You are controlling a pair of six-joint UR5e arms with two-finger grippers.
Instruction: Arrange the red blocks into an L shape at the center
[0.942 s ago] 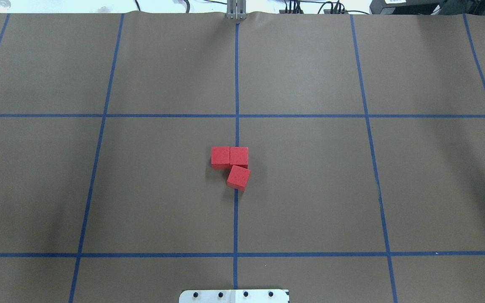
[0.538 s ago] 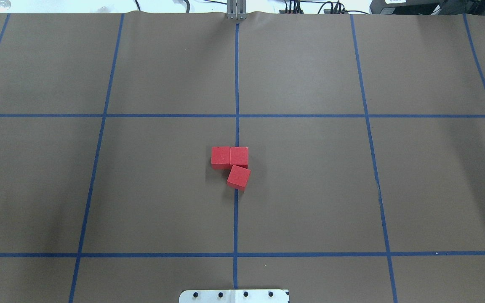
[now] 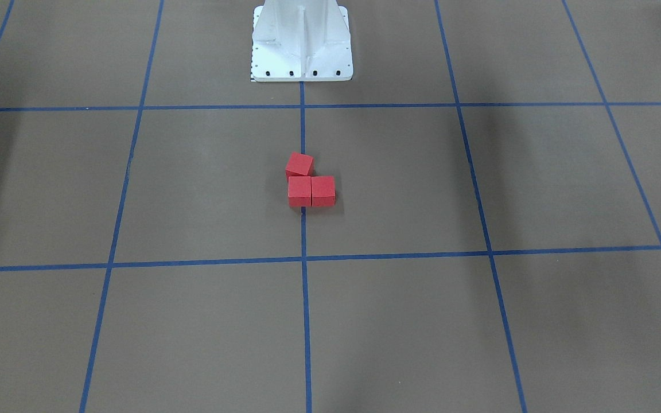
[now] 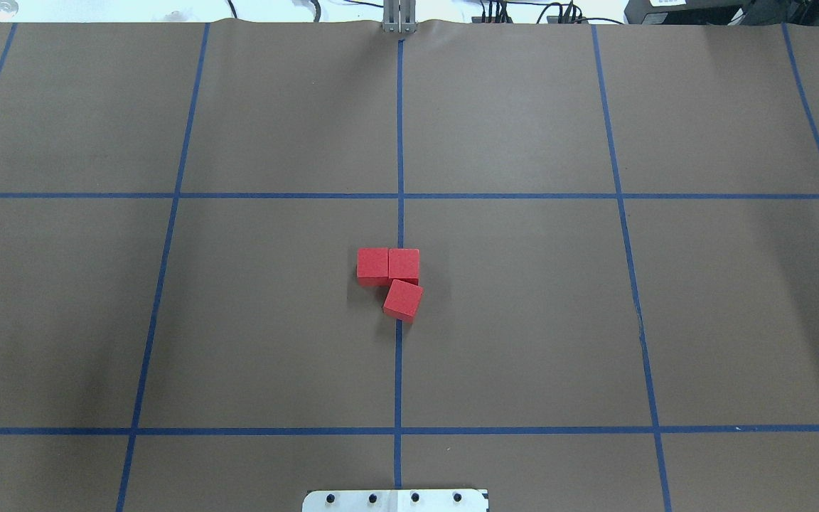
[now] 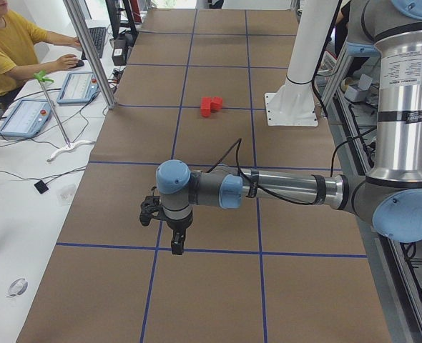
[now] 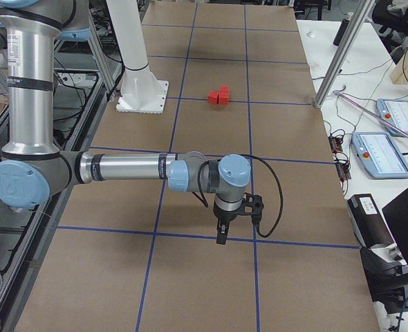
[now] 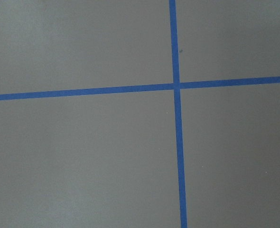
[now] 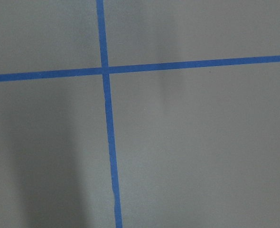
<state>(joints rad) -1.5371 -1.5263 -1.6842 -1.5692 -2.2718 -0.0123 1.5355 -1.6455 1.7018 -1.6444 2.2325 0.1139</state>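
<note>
Three red blocks sit together on the brown center, at the long blue tape line (image 4: 399,370). Two of them (image 4: 372,265) (image 4: 404,264) lie side by side and touch. The third (image 4: 403,299) sits just nearer my base, turned slightly, its corner against the right one. The front-facing view shows the same cluster (image 3: 310,183). My left gripper (image 5: 177,246) hangs over a tape crossing far to the left; whether it is open or shut I cannot tell. My right gripper (image 6: 221,235) hangs far to the right, state likewise unreadable. Both wrist views show only bare surface and tape.
The white robot base (image 3: 302,40) stands on the middle line behind the blocks. Aluminium posts (image 5: 89,50) (image 6: 339,55) rise at the table's far edge. A person (image 5: 11,43) sits at a side desk with tablets (image 5: 26,116) and cables.
</note>
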